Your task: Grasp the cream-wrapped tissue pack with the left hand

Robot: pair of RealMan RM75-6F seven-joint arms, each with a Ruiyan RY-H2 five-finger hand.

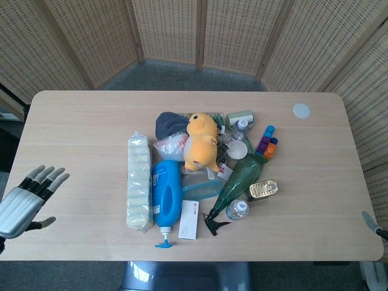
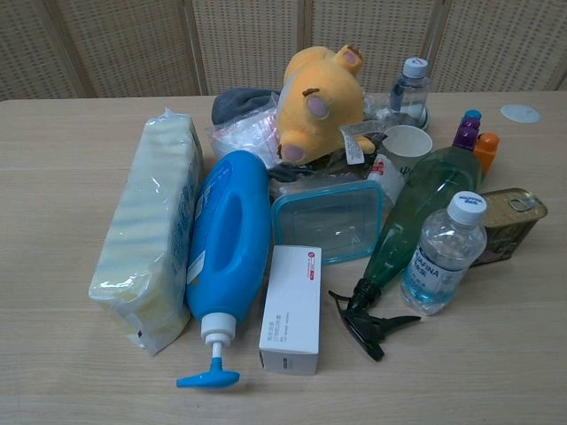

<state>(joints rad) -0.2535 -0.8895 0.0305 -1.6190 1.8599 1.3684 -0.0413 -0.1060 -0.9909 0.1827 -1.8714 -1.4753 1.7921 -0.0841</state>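
The cream-wrapped tissue pack (image 1: 138, 182) lies lengthwise on the table at the left side of the pile, long and soft in clear plastic; the chest view shows the tissue pack (image 2: 152, 224) against the blue bottle. My left hand (image 1: 29, 195) hovers at the table's front left corner, well left of the pack, fingers spread and holding nothing. Of my right hand (image 1: 371, 223) only a sliver shows at the far right edge of the head view, too little to tell how its fingers lie. Neither hand appears in the chest view.
A blue pump bottle (image 1: 166, 195) lies right beside the pack. Further right sit a white box (image 1: 190, 219), a clear lidded container (image 1: 200, 187), a yellow plush toy (image 1: 202, 142), a green spray bottle (image 1: 236, 182), a water bottle (image 2: 442, 254) and a tin can (image 1: 263, 190).
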